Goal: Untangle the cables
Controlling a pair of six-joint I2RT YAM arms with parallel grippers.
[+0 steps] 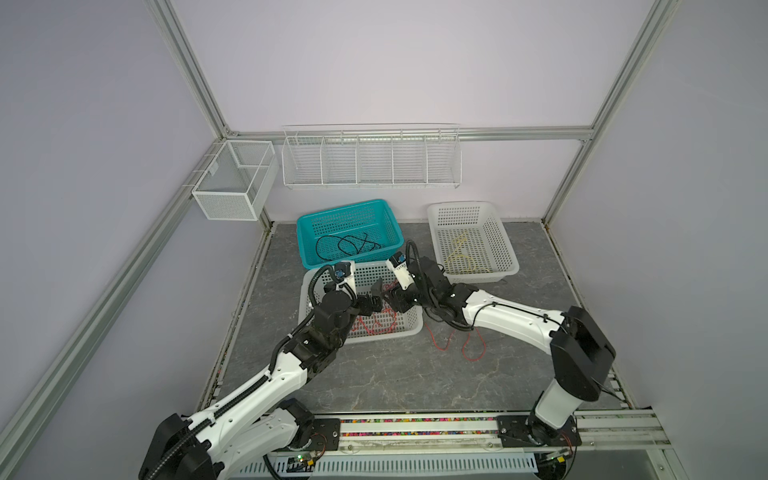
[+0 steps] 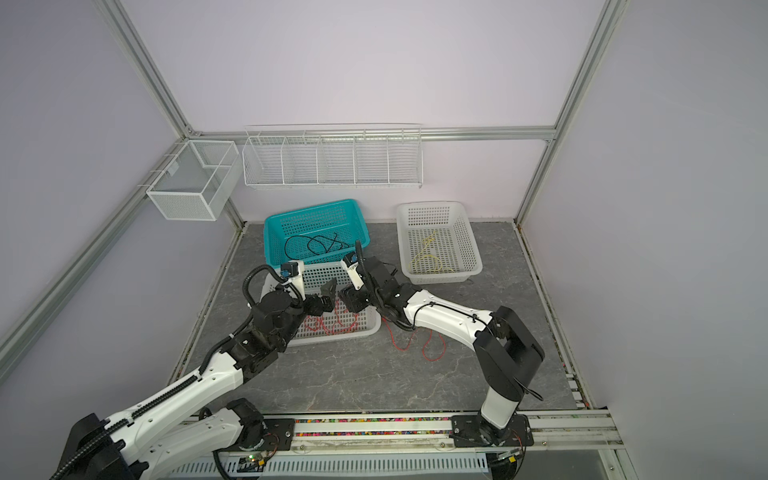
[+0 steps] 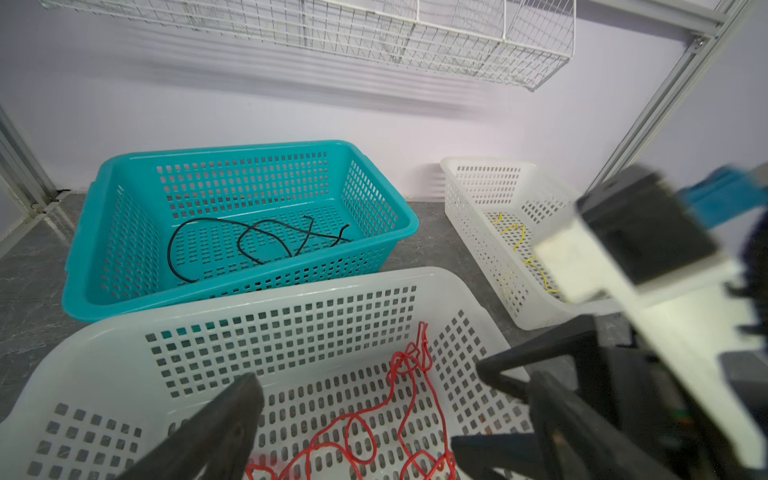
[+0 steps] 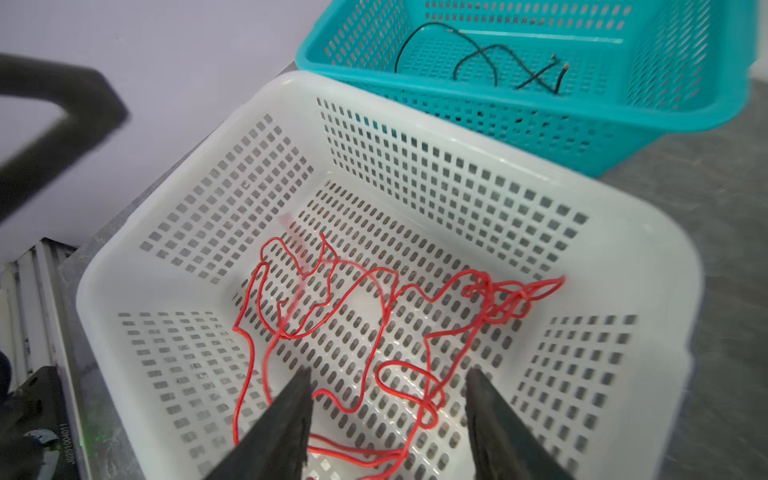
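My right gripper (image 4: 389, 374) has its jaws parted with nothing pinched between them. My left gripper (image 3: 395, 380) is spread wide and also carries nothing. In both top views the two hang tip to tip, close together, over the near white basket (image 4: 648, 249).

The red cables (image 4: 496, 305) lie on that basket's floor in a loose tangle directly below both grippers. Several strands run under the gap between the right fingers. I cannot tell whether any fingertip touches them.

The teal basket (image 3: 232, 150) touches the near one's far side and holds a looped black cable (image 3: 169, 257). The far white basket (image 3: 482, 163) stands apart to the right with a thin yellow cable (image 3: 516, 228) inside.

The right wrist view gives me the red knot up close, bunched at the foot of one basket wall, and a faint blurred red streak above the floor. The left wrist view catches the right gripper's dark fingers crossing in, out of focus.

Only the top views show a loose red cable (image 1: 440, 348) on the table (image 1: 395, 374), just beside the near basket under my right forearm. They also show a wire rack (image 1: 370, 160) on the back wall and a mesh box (image 1: 232, 183) on the left rail.
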